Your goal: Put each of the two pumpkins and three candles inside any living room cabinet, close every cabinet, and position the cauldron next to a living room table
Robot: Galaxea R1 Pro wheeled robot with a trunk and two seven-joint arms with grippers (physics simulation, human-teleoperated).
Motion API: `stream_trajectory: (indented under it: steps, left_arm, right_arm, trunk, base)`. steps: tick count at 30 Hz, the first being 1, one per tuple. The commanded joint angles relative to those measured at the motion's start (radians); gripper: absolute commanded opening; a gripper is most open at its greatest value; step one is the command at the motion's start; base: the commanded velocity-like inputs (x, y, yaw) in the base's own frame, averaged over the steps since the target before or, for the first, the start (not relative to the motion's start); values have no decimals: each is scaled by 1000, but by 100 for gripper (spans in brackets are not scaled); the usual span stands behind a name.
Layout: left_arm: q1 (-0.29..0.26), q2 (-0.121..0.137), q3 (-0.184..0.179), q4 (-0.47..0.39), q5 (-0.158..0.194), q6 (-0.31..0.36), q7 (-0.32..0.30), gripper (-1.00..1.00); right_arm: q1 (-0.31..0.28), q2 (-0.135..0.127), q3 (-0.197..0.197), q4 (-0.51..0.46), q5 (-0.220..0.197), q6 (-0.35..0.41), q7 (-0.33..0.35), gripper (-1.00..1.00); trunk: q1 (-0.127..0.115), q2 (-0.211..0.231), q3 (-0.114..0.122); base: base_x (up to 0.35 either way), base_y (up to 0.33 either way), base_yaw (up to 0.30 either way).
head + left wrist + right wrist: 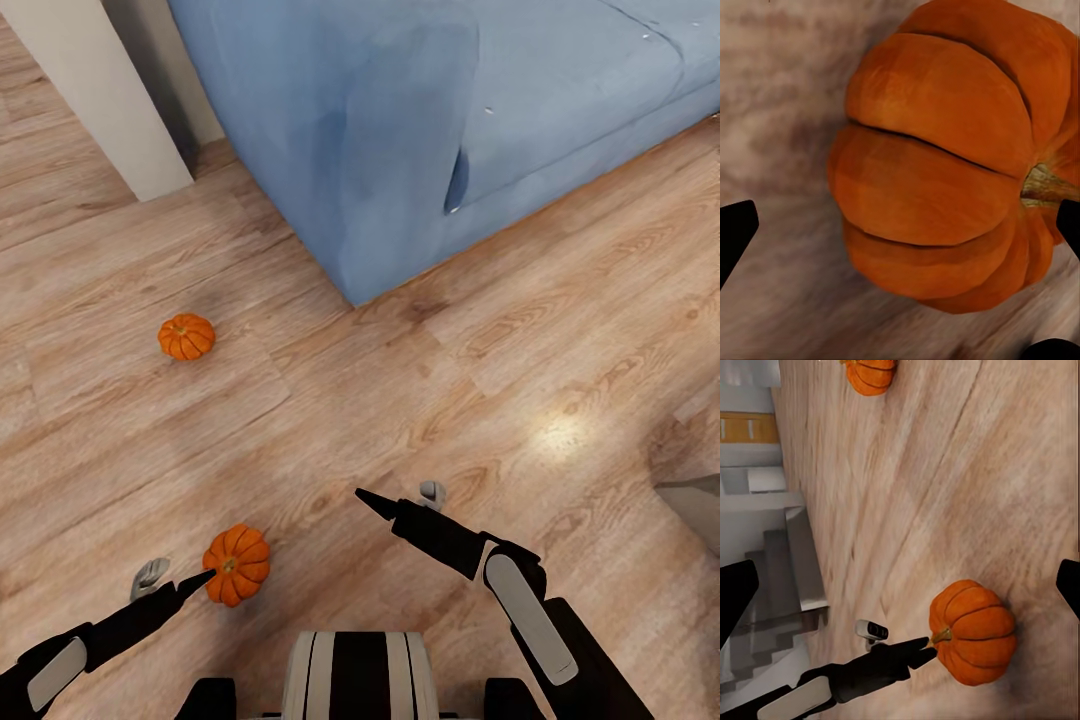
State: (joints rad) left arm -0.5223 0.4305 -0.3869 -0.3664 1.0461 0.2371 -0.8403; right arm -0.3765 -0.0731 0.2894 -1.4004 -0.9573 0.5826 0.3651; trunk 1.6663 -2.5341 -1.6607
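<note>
Nearest to me, my left gripper [172, 580] hangs low at the near left with its two dark fingers spread wide; it holds nothing. One black fingertip [200, 577] is right at the near bright orange ribbed pumpkin [237, 564], though I cannot tell whether it touches. That pumpkin sits upright on the pale wood plank floor [400, 400], its short tan stem [1044, 186] pointing roughly up, its flattened axis about vertical. My right gripper [402, 497] sits right of it, well apart, fingers parted, empty. Farther off to the left I see a second orange pumpkin [186, 336] resting on the floor, stem roughly up. I count two pumpkins. Beyond them stands a large blue fabric sofa [420, 130], with a white wall corner [110, 100] at far left.
</note>
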Motion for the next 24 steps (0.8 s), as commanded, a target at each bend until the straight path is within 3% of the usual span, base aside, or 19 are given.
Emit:
stream_trajectory:
  steps: [1,24]
  left_arm:
    - [0,1,-4,0,11,10,-2,100]
    - [0,2,-4,0,11,10,0,100]
  right_arm:
    - [0,-1,1,0,-4,3,0,100]
    - [0,-1,-1,1,-4,3,0,100]
  trunk:
    - [0,0,0]
    - [0,0,0]
  base:
    - [0,-37,0]
    - [24,-2,0]
